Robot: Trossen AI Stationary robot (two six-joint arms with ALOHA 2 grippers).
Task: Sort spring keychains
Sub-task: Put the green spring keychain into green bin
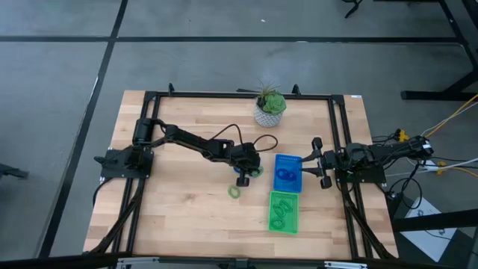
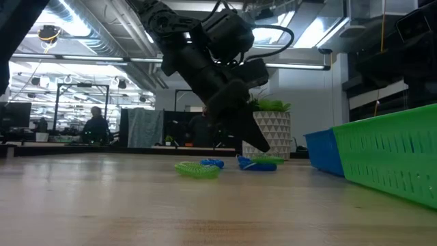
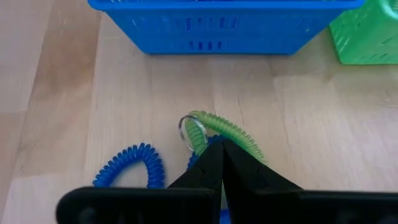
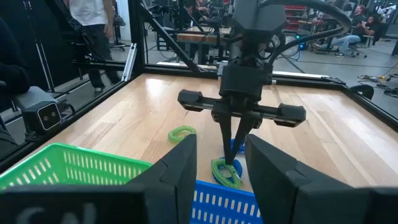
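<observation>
My left gripper [image 3: 222, 147] is down at the table just left of the blue tray [image 1: 287, 173], fingers shut over a green spring keychain [image 3: 231, 130] with a metal ring [image 3: 190, 132]. A blue keychain [image 3: 130, 165] lies flat beside it. Another green one [image 1: 235, 192] lies alone nearer the near edge. The blue tray holds blue coils and the green tray [image 1: 284, 211] holds green coils [image 1: 281, 215]. My right gripper [image 4: 219, 149] waits open to the right of the trays [image 1: 321, 161]. My left gripper comes from above, slanting down toward the trays, and its shut fingertips [image 3: 214, 155] meet on the near side of the green keychain's loop [image 3: 208, 127], beside the metal ring. The fingers hide the pinched strand. The coil still lies on the table [image 4: 227, 174].
A potted plant in a white pot [image 1: 269, 108] stands at the far edge behind the trays. The two trays sit side by side between the arms. Bare wood [image 1: 179, 209] spreads to the left and near side. People show in the room beyond the table.
</observation>
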